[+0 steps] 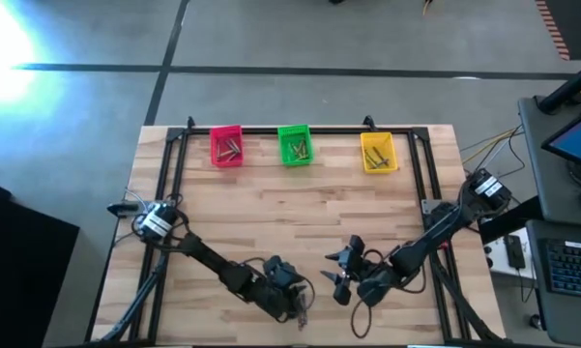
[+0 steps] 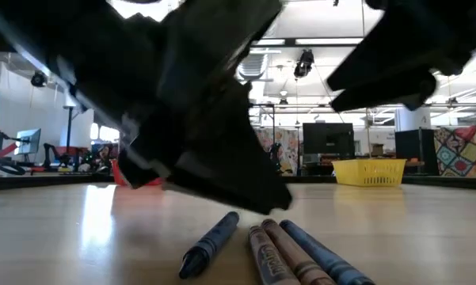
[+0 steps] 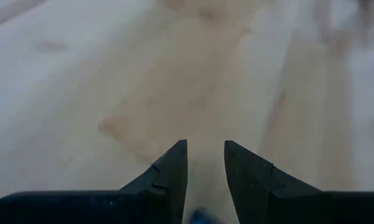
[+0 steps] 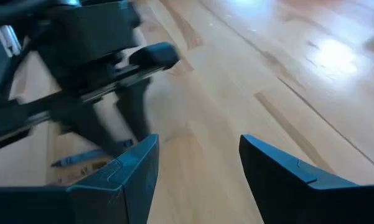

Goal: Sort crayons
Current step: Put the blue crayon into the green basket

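Observation:
Several crayons lie flat on the wood near the table's near edge: a bluish one (image 2: 210,245), two reddish-brown ones (image 2: 273,255) and another bluish one (image 2: 325,255). My left gripper (image 1: 296,302) points down just above them, its fingers a narrow gap apart (image 3: 205,152). The right wrist view shows it beside a bluish crayon (image 4: 81,158). My right gripper (image 1: 340,275) is open and empty (image 4: 199,168), a little to the right of the left one, facing it. My left gripper shows a small bluish bit (image 3: 202,216) far back between its fingers. I cannot tell whether the fingers touch it or whether it lies on the table below.
A pink bin (image 1: 226,147), a green bin (image 1: 294,145) and a yellow bin (image 1: 378,152) stand in a row at the table's far edge, each with crayons inside. Bare wood lies between them and the grippers. A black frame runs along the table's sides.

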